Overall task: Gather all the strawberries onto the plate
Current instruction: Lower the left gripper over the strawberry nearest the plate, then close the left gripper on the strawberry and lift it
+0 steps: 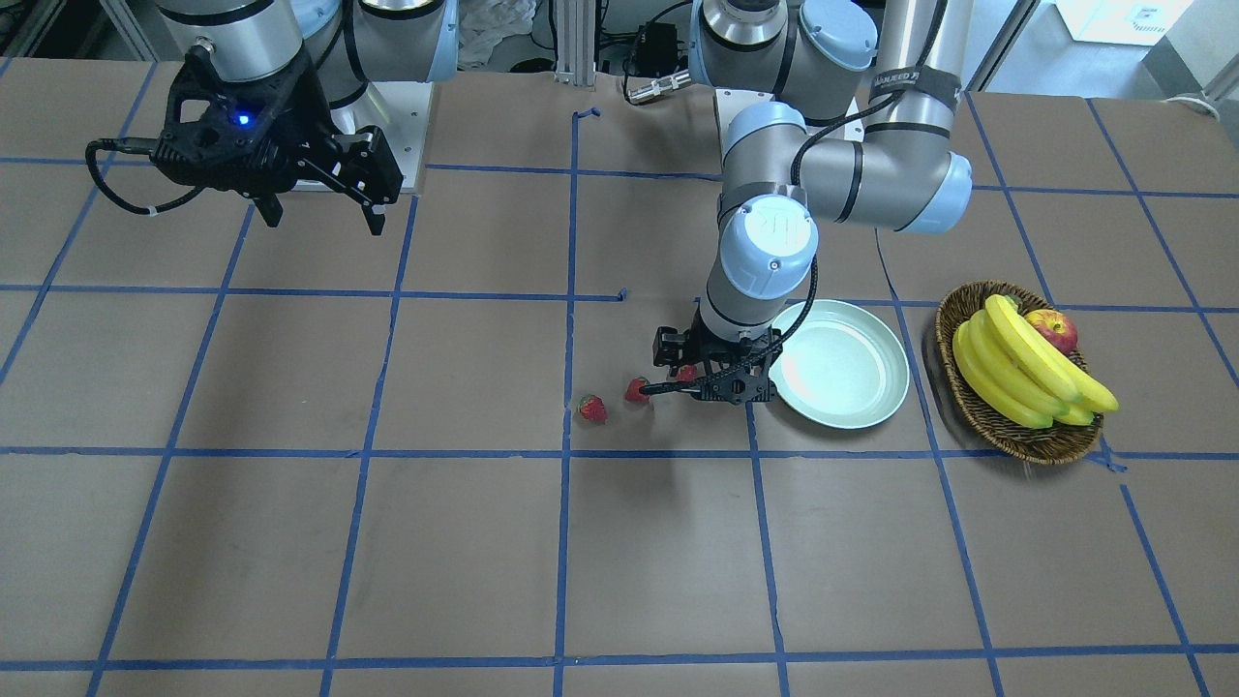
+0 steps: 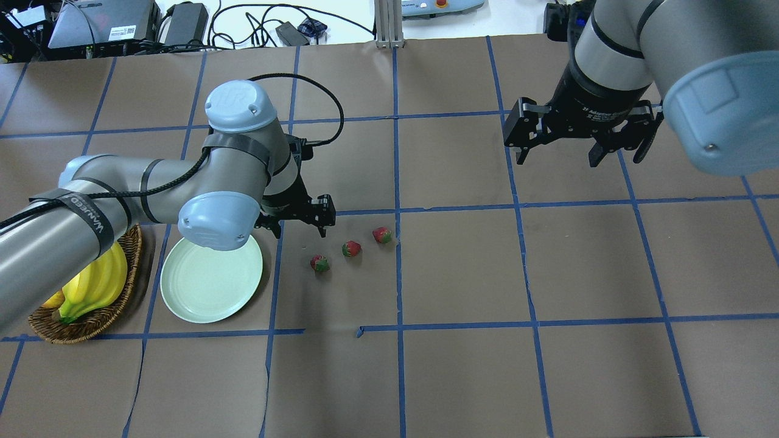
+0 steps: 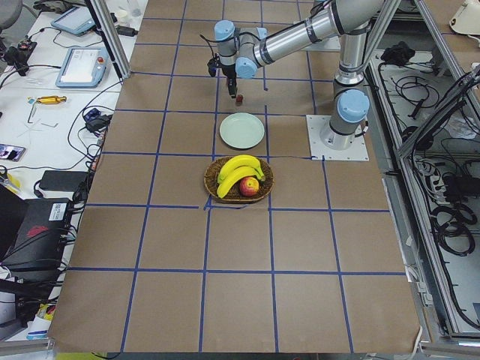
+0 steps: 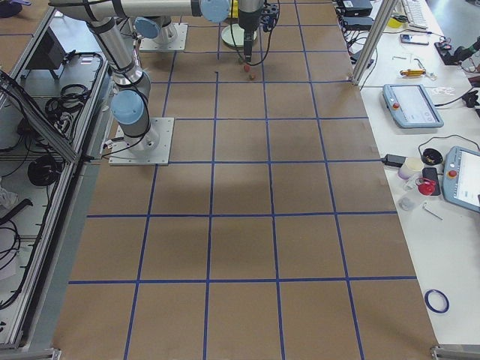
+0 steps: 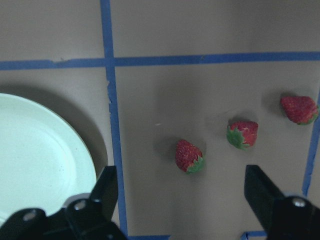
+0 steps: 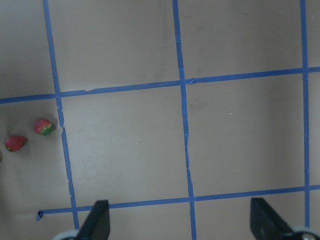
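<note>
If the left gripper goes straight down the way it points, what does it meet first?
Likely the strawberry nearest the plate, lying between the open fingers of the left gripper in the wrist view; depth is unclear, so possibly bare table beside it.

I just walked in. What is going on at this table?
The left gripper, jaws open, hangs over the strawberry nearest the plate. All three strawberries lie on the table, and the plate holds nothing yet. The right gripper, also open, hangs off to the side, holding nothing.
</note>
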Motion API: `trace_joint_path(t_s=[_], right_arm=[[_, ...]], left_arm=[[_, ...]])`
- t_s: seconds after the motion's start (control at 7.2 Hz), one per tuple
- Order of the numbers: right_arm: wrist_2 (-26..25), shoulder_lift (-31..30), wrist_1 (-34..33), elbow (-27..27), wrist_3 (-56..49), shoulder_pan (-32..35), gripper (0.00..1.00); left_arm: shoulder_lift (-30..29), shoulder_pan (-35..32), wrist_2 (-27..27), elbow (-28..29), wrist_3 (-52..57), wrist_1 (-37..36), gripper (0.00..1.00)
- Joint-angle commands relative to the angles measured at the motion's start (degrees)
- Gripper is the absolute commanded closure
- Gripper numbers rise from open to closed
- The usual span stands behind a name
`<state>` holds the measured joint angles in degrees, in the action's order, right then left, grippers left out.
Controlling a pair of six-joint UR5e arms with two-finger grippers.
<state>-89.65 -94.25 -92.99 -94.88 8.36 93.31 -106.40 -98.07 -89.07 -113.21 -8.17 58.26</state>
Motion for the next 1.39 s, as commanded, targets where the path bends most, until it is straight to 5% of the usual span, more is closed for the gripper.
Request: trace_joint_path(t_s=[0.0, 0.42, 0.83, 1.25], right_arm=[[0.0, 0.03, 0.0, 0.14, -0.01, 0.03, 0.0], [0.09, 0.03, 0.09, 0.14, 0.08, 0.12, 0.0], [0.0, 0.03, 0.0, 0.23, -0.01, 0.03, 0.0], [0.0, -0.06, 0.0, 0.23, -0.01, 0.12, 0.0]], left_arm=[[-2.58, -0.28, -0.05, -1.75, -0.8, -2.89, 0.17], [-3.64, -2.21, 0.3, -2.37, -1.06, -3.33, 0.39], [-3.55, -2.22, -0.58, -0.97, -0.01, -3.33, 0.87], [-0.14, 0.05, -7.22, 1.85, 6.21, 1.82, 0.92]])
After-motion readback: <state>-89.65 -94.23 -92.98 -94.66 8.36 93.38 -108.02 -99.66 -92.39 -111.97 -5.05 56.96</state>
